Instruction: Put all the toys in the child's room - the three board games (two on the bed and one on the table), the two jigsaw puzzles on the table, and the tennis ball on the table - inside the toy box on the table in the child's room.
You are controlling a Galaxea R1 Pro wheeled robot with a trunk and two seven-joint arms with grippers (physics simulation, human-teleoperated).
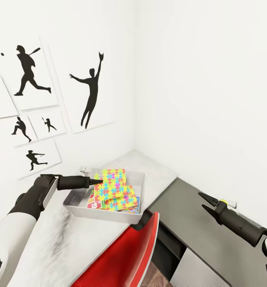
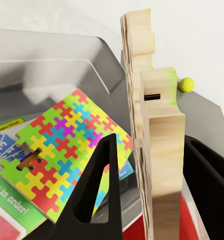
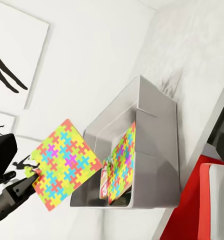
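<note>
While your left gripper point(image 1: 97, 181) pinched the colourful wooden jigsaw puzzle point(image 1: 112, 183) upright over the grey plastic toy box point(image 1: 82, 209), a second multicoloured puzzle point(image 1: 121, 201) lay inside. Your right gripper point(image 1: 204, 201) hung spread and empty above the dark table point(image 1: 185, 219).

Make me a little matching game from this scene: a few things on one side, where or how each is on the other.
Things:
1. held puzzle
2. second puzzle
3. tennis ball
4. right gripper

Places or states:
A. lying in the toy box
B. on the table, outside the box
C. gripped by the left gripper
D. open, over the dark surface

Pairs: 1-C, 2-A, 3-B, 4-D
</note>
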